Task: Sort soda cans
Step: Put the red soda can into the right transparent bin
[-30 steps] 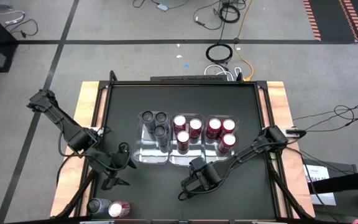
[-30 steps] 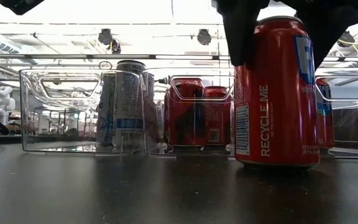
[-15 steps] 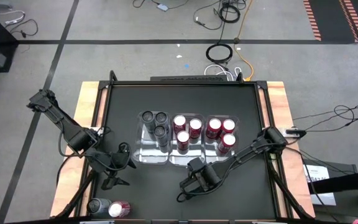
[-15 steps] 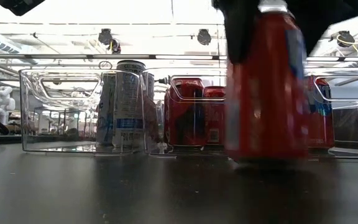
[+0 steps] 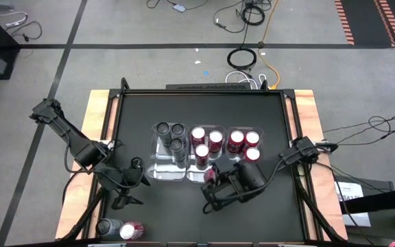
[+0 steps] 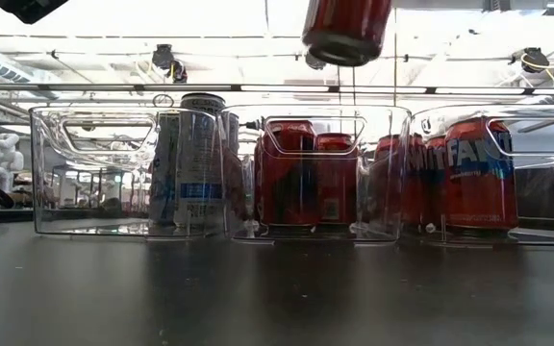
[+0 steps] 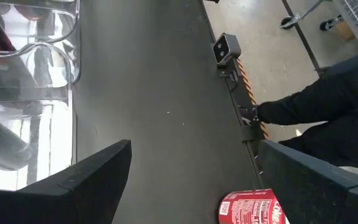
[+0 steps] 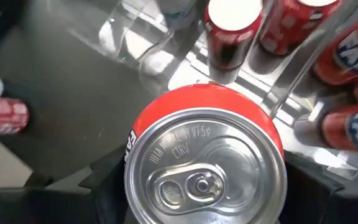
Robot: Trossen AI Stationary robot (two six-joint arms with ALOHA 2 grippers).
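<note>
My right gripper is shut on a red soda can, silver top up, high above the table's near middle; the low view shows only the can's lower end. Three clear trays stand in a row beyond it. The left one holds dark grey cans, the middle and right ones hold red cans, all upright. My left gripper waits open at the near left. A grey can and a red can stand upright at the near left edge. My right gripper pinches the red can by its side wall just below the top rim, one finger on either side. The fingers come from above, slanting down. The can hangs clear of the table, slightly tilted, bottom end down.
A person's dark-trousered legs show beyond the table's edge in the left wrist view. The red can standing at the near left is just ahead of my left fingers. Bare black tabletop lies in front of the trays.
My right gripper has risen steeply with the red can, which stood on the table a second ago and now hangs clear and tilted. Gripper and can have also shifted a little toward the trays.
</note>
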